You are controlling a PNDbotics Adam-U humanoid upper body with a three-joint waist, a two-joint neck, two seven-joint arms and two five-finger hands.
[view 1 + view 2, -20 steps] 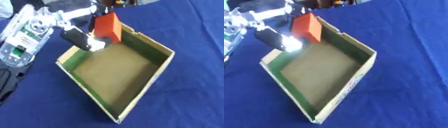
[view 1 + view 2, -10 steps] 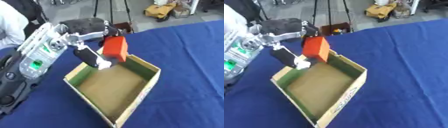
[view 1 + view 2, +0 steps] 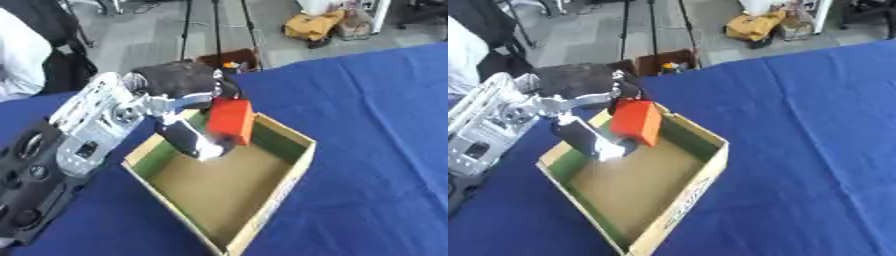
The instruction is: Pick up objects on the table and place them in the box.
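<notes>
Cardboard box (image 3: 262,210) near the table's (image 3: 376,150) far edge, open, bare inside. Orange block (image 3: 231,121) above its far corner, pinched in the left hand (image 3: 188,127): probably light, stiff, best held by flat sides. Right hand nowhere visible.
</notes>
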